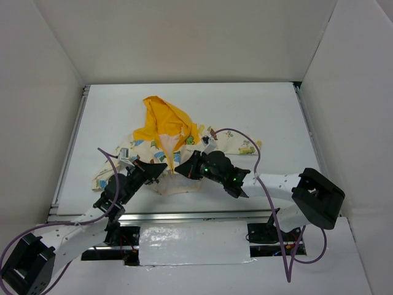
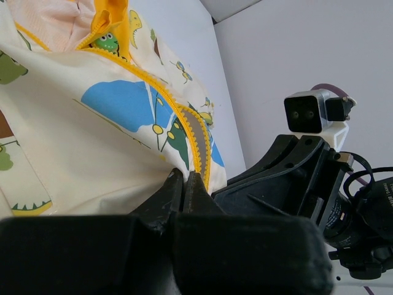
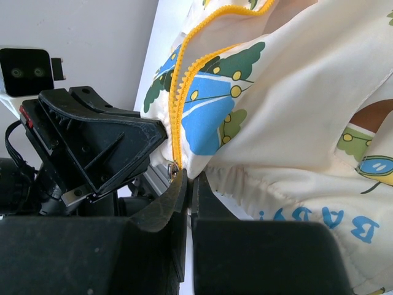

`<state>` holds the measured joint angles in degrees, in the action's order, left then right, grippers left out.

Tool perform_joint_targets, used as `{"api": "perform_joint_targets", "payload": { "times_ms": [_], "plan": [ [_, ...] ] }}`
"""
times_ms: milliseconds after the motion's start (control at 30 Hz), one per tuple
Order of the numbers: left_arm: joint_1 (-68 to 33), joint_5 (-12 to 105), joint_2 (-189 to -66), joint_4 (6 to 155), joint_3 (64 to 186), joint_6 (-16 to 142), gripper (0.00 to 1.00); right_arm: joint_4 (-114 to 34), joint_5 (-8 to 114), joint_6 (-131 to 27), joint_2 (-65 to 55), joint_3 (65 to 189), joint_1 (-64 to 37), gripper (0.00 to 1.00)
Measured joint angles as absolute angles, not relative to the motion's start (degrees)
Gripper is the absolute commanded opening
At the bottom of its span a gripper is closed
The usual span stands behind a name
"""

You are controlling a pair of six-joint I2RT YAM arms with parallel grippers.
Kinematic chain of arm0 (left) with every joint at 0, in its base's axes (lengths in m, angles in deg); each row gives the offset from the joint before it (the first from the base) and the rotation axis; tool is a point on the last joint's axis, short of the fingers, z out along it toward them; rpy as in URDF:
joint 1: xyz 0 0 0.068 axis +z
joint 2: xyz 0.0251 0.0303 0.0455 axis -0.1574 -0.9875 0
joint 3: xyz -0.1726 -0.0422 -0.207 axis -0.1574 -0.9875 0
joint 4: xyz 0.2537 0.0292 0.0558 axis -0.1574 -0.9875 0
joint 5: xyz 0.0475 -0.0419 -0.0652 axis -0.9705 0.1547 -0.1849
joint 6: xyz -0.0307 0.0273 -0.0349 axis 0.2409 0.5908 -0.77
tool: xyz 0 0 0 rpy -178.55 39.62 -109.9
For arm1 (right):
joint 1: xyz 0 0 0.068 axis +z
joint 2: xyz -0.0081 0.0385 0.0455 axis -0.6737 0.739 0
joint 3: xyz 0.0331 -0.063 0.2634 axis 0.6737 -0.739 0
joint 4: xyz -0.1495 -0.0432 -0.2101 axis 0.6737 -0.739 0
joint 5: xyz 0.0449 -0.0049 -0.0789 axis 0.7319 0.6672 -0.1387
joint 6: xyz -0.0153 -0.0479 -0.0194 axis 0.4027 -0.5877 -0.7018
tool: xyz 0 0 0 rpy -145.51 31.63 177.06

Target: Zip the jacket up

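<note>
The jacket [image 1: 184, 138] lies on the white table, cream with cartoon prints, its yellow hood toward the far side and its front open. The left gripper [image 1: 161, 169] is shut on the jacket's bottom hem beside the yellow zipper [image 2: 195, 138], with cloth pinched between the fingers [image 2: 186, 187]. The right gripper [image 1: 191, 165] faces it from the right and is shut on the hem of the other front panel, right by the zipper [image 3: 177, 110] and its small metal slider [image 3: 172, 168]. The two grippers nearly touch at the jacket's bottom edge.
White walls enclose the table on the left, back and right. A metal rail [image 1: 184, 215] runs along the table's near edge. Purple cables [image 1: 258, 161] loop off both arms. A small grey camera is mounted on the left gripper.
</note>
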<state>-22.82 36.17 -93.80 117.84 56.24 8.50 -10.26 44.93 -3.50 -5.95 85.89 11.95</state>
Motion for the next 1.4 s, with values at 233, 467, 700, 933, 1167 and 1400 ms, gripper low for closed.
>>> {"api": "perform_joint_targets", "payload": {
  "times_ms": [233,467,700,933,1167,1400],
  "plan": [
    [-22.65,35.93,-93.83,118.36,56.24,8.26,0.00,-11.02,44.82,-4.75,-5.19,87.07,11.91,0.00],
    [-22.58,35.93,-93.37,117.99,56.24,7.21,0.00,-11.13,44.41,-5.95,-4.95,87.31,11.84,0.00],
    [-22.58,36.00,-93.19,117.58,56.24,7.21,0.00,-11.09,44.23,-6.52,-4.95,87.31,11.58,0.00],
    [-22.58,37.03,-93.39,116.48,56.24,7.30,0.00,-9.91,43.99,-6.89,-4.95,87.31,10.62,0.00],
    [-22.58,37.25,-93.21,115.15,56.26,7.43,0.00,-9.58,44.10,-7.11,-4.95,87.31,10.62,0.00],
    [-22.58,36.61,-90.22,111.78,57.81,8.69,0.00,-7.90,45.63,-7.68,-4.95,86.85,10.60,0.00]
  ]
}}
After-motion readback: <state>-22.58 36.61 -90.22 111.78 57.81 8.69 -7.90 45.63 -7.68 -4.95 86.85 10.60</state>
